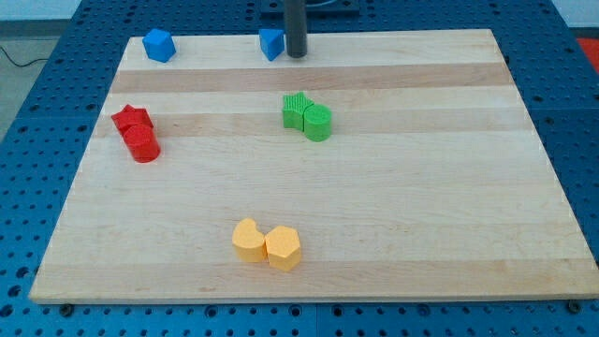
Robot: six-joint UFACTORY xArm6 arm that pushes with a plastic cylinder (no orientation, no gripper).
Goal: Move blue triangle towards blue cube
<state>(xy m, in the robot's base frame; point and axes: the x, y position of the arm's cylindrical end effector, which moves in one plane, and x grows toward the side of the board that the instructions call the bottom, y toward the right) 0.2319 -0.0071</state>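
The robot's part is a straight, round rod. It is dark grey, almost black, smooth and a bit shiny. My tip is its flat bottom end.

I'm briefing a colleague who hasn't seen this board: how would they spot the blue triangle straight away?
Look along the wooden board's top edge, where two blue blocks sit. The blue triangle is the one nearer the middle, touching the left side of my tip. The blue cube stands alone, towards the view's left corner.

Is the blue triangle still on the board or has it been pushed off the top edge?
On the board. The blue triangle sits on the wooden board near its top edge, with my tip against its right side.
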